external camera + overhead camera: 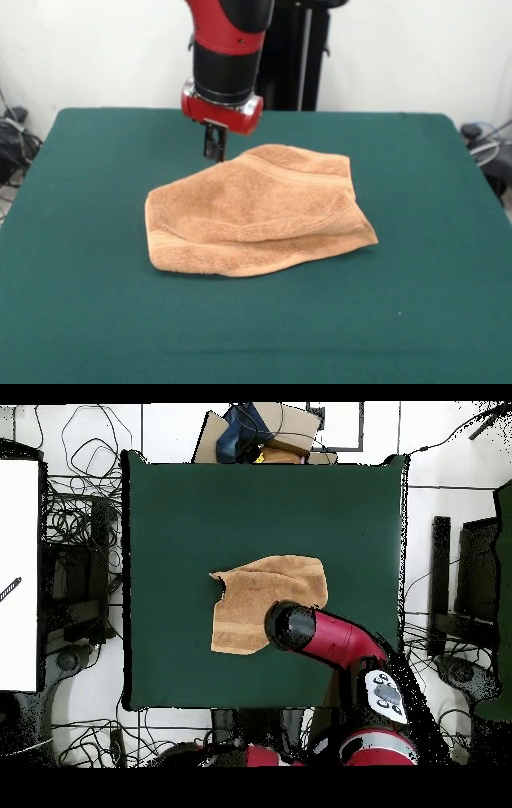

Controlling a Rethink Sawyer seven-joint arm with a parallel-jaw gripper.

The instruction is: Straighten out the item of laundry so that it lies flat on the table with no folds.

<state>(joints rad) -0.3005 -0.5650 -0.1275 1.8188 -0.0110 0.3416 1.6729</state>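
No readable text, labels or numbers anywhere.

Red and black arm (228,48), built of thick rounded segments. Glossy red upper shell, then a black cylindrical wrist section, then a red collar ringed by a thin silver band. Small black gripper (214,148) below the collar, narrow and dark, details too small to make out. From overhead, a black round end cap on a red link (335,636), then a white-grey panel (385,694) with dark round markings, further red and black housing near the base.
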